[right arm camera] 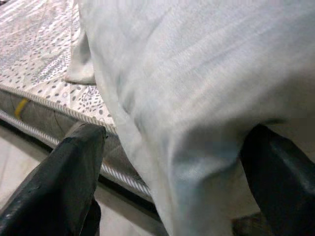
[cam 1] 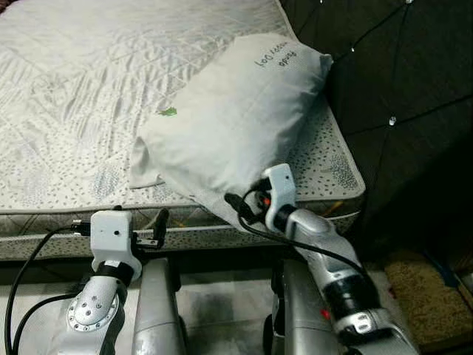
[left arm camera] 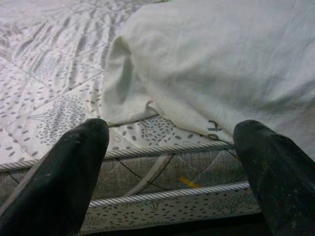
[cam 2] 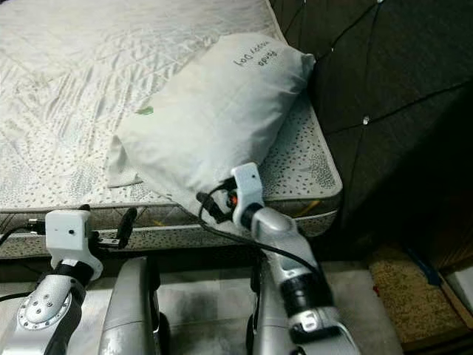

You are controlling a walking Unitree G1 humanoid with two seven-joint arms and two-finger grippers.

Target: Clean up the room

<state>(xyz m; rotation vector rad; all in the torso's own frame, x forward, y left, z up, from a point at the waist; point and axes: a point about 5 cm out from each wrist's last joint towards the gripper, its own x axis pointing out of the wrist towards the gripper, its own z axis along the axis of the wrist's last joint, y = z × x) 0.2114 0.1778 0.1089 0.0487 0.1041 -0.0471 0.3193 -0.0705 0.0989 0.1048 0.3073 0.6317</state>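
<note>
A soft, light pillow [cam 1: 233,118] overhangs the bed [cam 1: 66,111]; its near corner is straddled by the open right hand [right arm camera: 172,182], best pinched there.

White pillow [cam 1: 229,122] lies askew, overhanging the mattress [cam 1: 66,111] edge.

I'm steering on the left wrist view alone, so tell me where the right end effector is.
Observer: The right end effector is at the pillow's near corner, with its fingers open on either side of it.
Operator: Say where that corner lies.
Observer: It overhangs the mattress edge.
Operator: Give me the pillow's far end.
Observer: It points at the dark headboard on the robot's right. I cannot tell whether they touch.
</note>
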